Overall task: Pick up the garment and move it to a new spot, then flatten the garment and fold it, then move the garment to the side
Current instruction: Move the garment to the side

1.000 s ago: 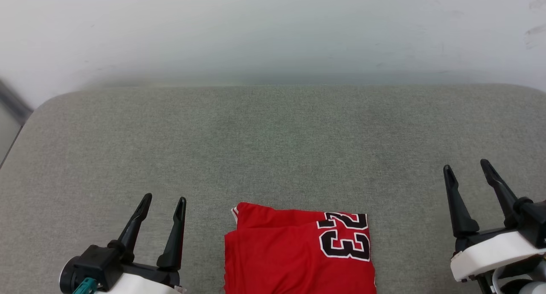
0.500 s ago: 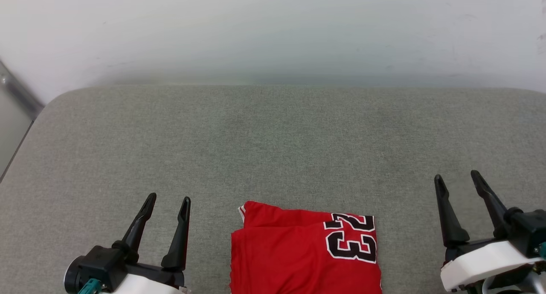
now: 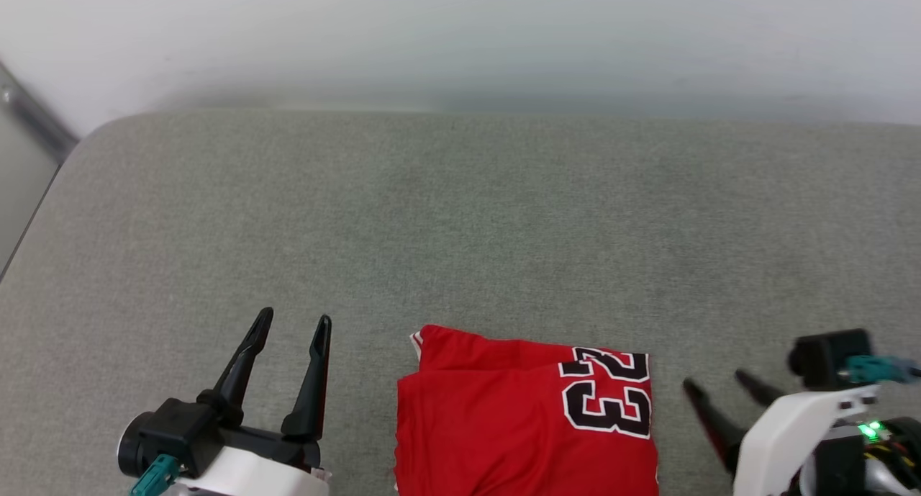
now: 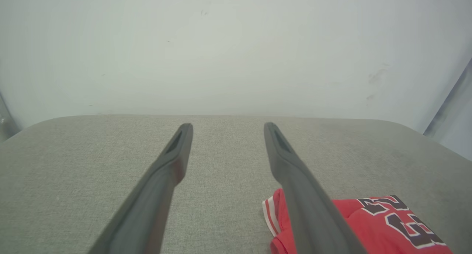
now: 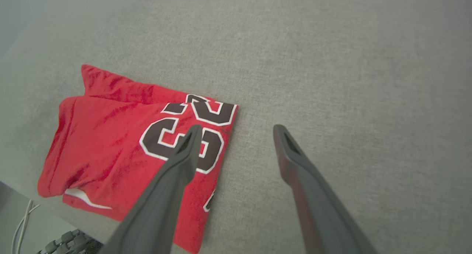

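Note:
The red garment lies folded into a rectangle at the near edge of the grey cushion, its black white-outlined "23" facing up at the right end. My left gripper stands open to its left, empty; the left wrist view shows the garment low on the right beside its fingers. Open and empty too, my right gripper sits low at the garment's right edge, tilted toward it. From the right wrist, the garment fills the left side and one finger overlaps the number.
The grey fabric cushion stretches wide behind and to both sides of the garment. A pale wall rises behind it. White cables show below the cushion's near edge, at the bottom left of the right wrist view.
My right gripper has dropped lower and turned toward the garment's right edge. The head camera has shifted a little, so the whole scene moved. The left gripper stays as it was.

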